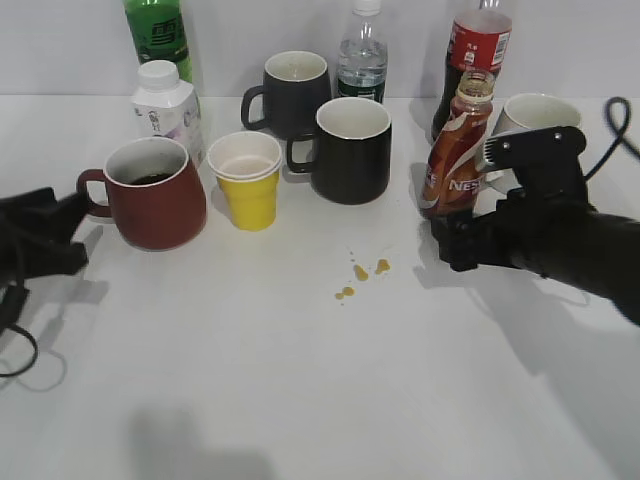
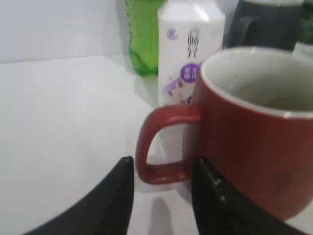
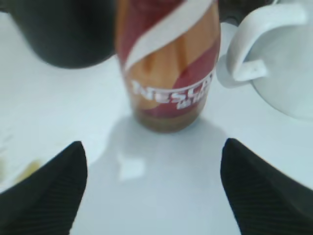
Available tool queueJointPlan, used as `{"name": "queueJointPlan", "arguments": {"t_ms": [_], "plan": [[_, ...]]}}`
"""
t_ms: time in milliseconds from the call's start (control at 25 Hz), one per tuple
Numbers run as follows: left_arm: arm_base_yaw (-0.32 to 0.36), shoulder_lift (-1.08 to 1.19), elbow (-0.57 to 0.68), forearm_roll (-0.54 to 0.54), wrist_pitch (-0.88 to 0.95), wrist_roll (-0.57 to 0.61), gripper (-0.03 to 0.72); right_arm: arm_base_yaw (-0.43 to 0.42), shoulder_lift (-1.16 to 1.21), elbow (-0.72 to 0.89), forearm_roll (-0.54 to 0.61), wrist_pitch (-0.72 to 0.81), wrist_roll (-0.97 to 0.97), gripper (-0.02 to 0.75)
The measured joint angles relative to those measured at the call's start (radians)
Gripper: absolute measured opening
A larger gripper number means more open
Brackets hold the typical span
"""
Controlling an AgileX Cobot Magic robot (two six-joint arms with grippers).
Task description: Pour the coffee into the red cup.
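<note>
The red cup [image 1: 160, 210] stands at the left of the white table, with dark liquid inside. In the left wrist view it [image 2: 254, 161] fills the right side, handle toward me. My left gripper [image 1: 78, 222] [image 2: 164, 167] is open, its fingertips on either side of the handle's lower part, not clamped on it. The coffee bottle [image 1: 455, 160] stands upright at the right, cap off. My right gripper [image 1: 450, 242] [image 3: 154, 152] is wide open and empty above the table just in front of the bottle [image 3: 168, 73], not touching it.
A yellow paper cup [image 1: 248, 190], two black mugs [image 1: 352, 150] [image 1: 290, 90], a white mug [image 1: 535, 115] [image 3: 279, 73], a cola bottle [image 1: 478, 45], a water bottle [image 1: 362, 60], a green bottle [image 1: 158, 35] and a white milk bottle [image 1: 165, 110] [image 2: 188, 54] crowd the back. Spilled drops [image 1: 360, 272] lie mid-table.
</note>
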Motion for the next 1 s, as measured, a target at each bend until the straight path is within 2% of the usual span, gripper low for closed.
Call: {"name": "queueJointPlan", "arguments": {"t_ms": [280,440,680,880,1000], "plan": [[0.000,-0.248,0.008,-0.002,0.326,-0.102,0.313,0.000,-0.205,-0.001,0.000,0.283,0.003,0.634],[0.000,-0.421,-0.003,-0.002,0.572,-0.144,0.313,0.000,-0.324,-0.036,0.025,0.547,0.004,0.629],[0.000,-0.654,-0.166,-0.023,1.294,-0.151,0.313,0.000,-0.505,-0.066,0.008,0.907,0.007,0.627],[0.000,-0.842,-0.325,-0.081,1.866,-0.148,0.313,0.000,-0.660,-0.067,-0.124,1.180,0.115,0.615],[0.000,-0.998,-0.364,-0.101,2.138,-0.078,0.313,0.000,-0.760,-0.067,-0.239,1.372,0.210,0.605]]}}
